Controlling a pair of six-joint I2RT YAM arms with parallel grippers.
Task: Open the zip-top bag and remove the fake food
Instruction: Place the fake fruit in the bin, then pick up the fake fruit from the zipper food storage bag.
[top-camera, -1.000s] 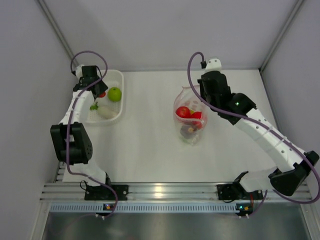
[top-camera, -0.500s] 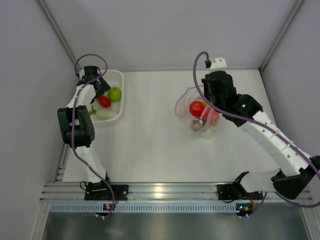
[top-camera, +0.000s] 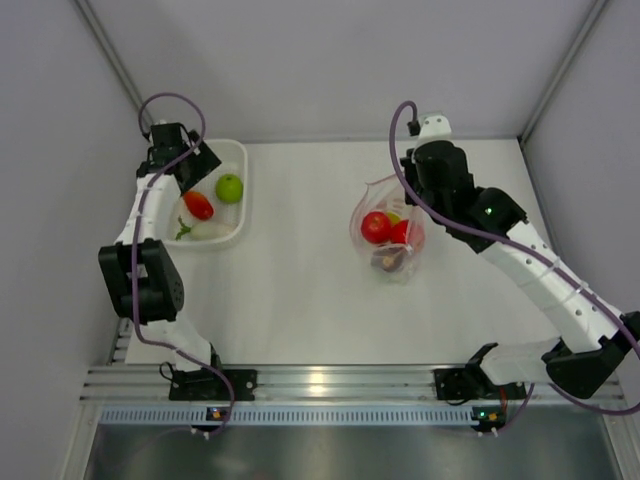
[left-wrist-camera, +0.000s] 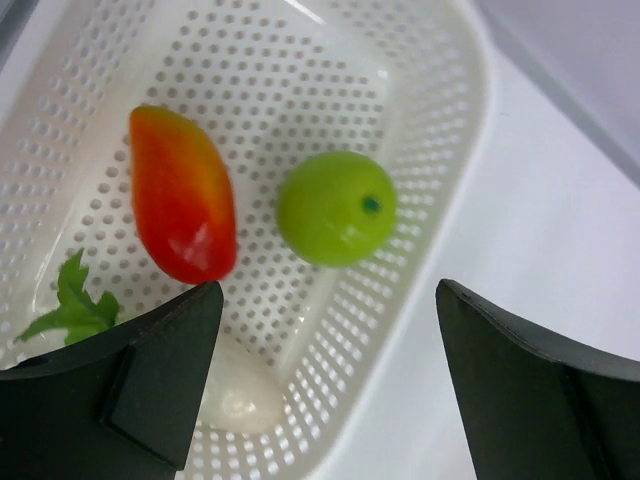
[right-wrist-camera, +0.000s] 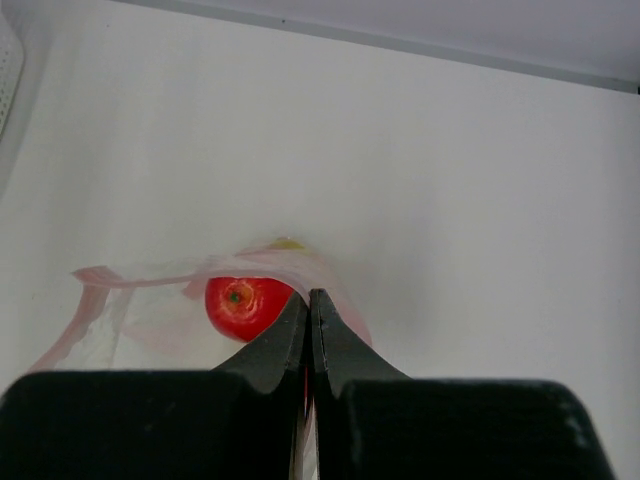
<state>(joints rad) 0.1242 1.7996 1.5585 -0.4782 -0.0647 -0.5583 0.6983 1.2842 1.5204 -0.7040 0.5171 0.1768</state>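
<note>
Mid-table, bag (top-camera: 357, 218) with red food (top-camera: 376, 227) inside (yellow and dark bits alongside), pink rim pinched by right gripper (right-wrist-camera: 311, 298), jaws pressed together. Farther left, basket (top-camera: 241, 190) holding green fruit (left-wrist-camera: 336, 208), orange-red piece (left-wrist-camera: 183, 207), radish (left-wrist-camera: 240, 397); above it, left gripper (left-wrist-camera: 327, 330) spread wide, holding nothing

The right gripper (right-wrist-camera: 311, 296) has its two dark fingers pressed flat together, pinching the pinkish upper edge of the clear bag (right-wrist-camera: 130, 300), which spreads out to the left over the white table (right-wrist-camera: 480, 200). A round red fruit (right-wrist-camera: 240, 300) shows through the plastic just left of the fingertips, with a yellow piece (right-wrist-camera: 287, 243) peeking above it, and a sliver of basket (right-wrist-camera: 8, 60) sits at the far left edge
</note>
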